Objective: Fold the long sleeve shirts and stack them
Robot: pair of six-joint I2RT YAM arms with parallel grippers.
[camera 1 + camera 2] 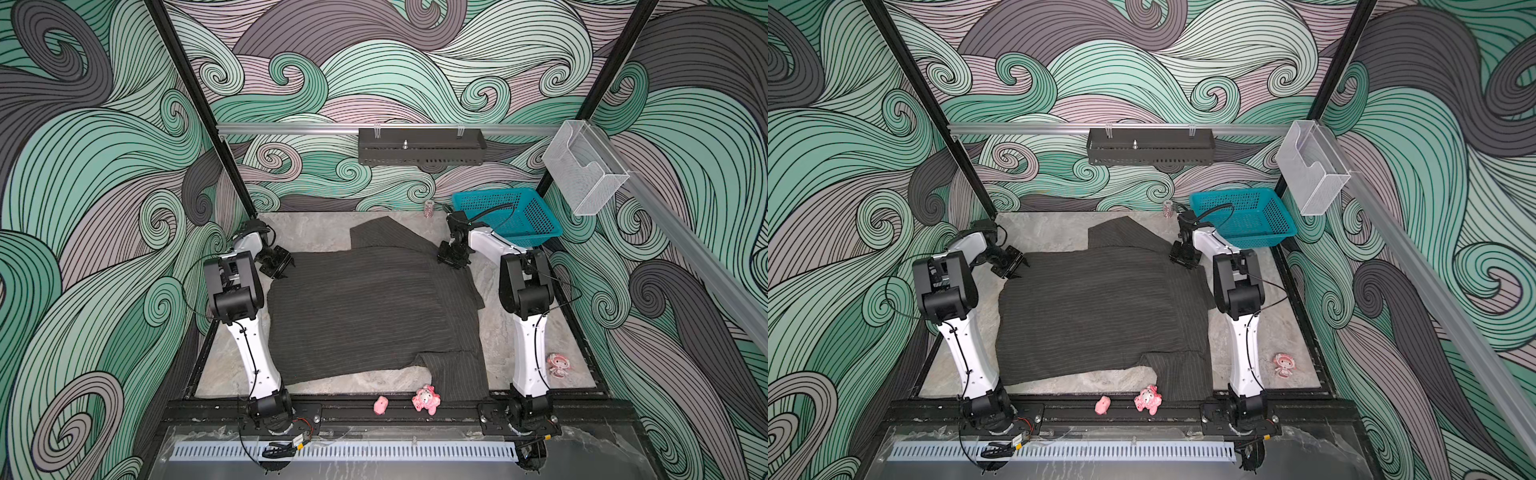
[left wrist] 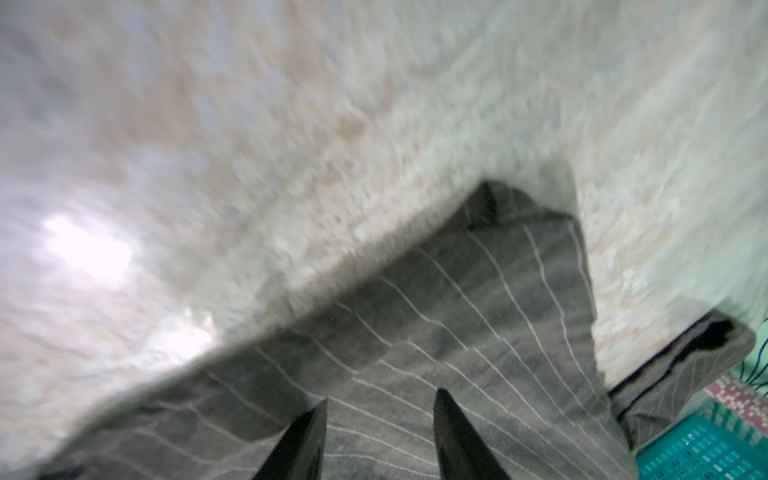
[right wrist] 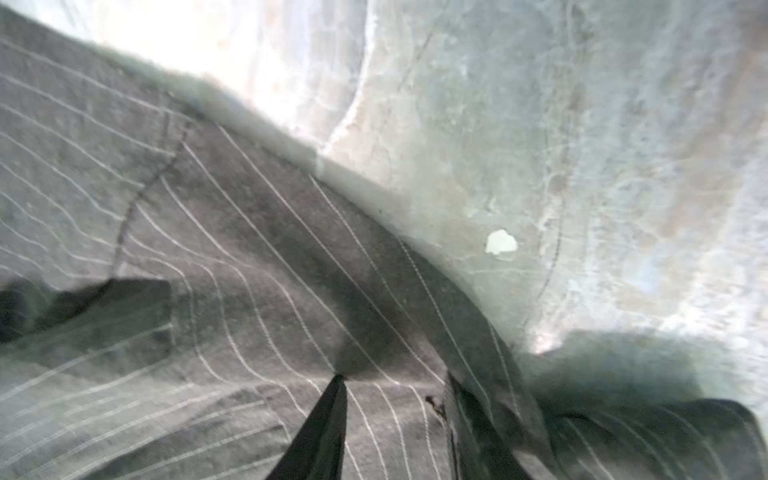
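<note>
The long sleeve shirt [image 1: 374, 307] [image 1: 1100, 307], dark charcoal with thin pale pinstripes, lies spread across the middle of the table in both top views. One flap reaches toward the back and another toward the near right edge. My left gripper [image 1: 286, 270] [image 1: 1019, 270] is at the shirt's far left corner. In the left wrist view its jaws [image 2: 382, 397] stand apart over the striped cloth [image 2: 478, 316]. My right gripper [image 1: 453, 264] [image 1: 1183, 264] is at the far right corner. Its jaws [image 3: 395, 378] stand apart too, both fingers over the cloth [image 3: 249, 257].
A teal basket [image 1: 507, 216] stands at the back right, with a small can [image 1: 429, 208] beside it. Two pink toys [image 1: 426, 399] [image 1: 380, 405] lie on the front rail, and a third [image 1: 557, 365] sits on the table at the right. A black shelf [image 1: 419, 147] and a clear box [image 1: 582, 166] hang above.
</note>
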